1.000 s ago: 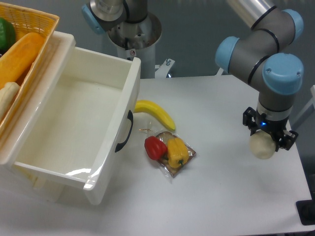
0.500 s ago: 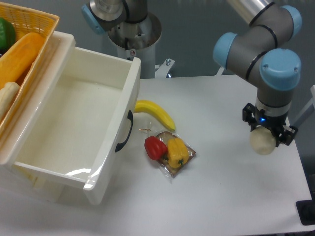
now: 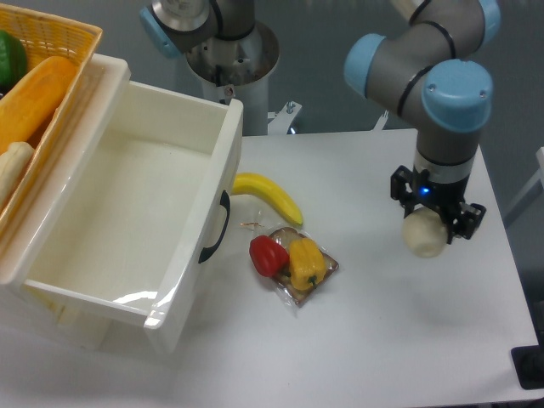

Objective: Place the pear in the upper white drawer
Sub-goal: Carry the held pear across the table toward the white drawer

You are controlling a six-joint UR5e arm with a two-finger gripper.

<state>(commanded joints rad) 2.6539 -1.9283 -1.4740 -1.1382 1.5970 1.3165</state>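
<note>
Pale cream and matte, the roundish pear (image 3: 424,234) hung above the white surface (image 3: 382,340), pinched between the black fingers (image 3: 463,219) of the two-finger gripper (image 3: 432,219), which closed on its upper half from either side. It sat over the right part of the surface, well apart from the other items. A small blue light glowed on the gripper body just above the fruit, and the grey arm with light-blue joint caps (image 3: 456,95) rose straight up from it.

To the left, near the middle of the surface, lay a clear plastic pack of something brown with one red and one yellow pepper (image 3: 293,259) on top. Just beyond it, a curved yellow banana (image 3: 270,195) rested with one end close to the drawer front.

The large glossy white plastic drawer (image 3: 217,170) stood pulled out at the far left, its tall walls open to the top and its dark curved handle (image 3: 218,228) facing the peppers. Its inside showed only bare white floor. Behind its left wall sat a woven orange basket (image 3: 78,36) with orange, green and pale produce in it.
</note>
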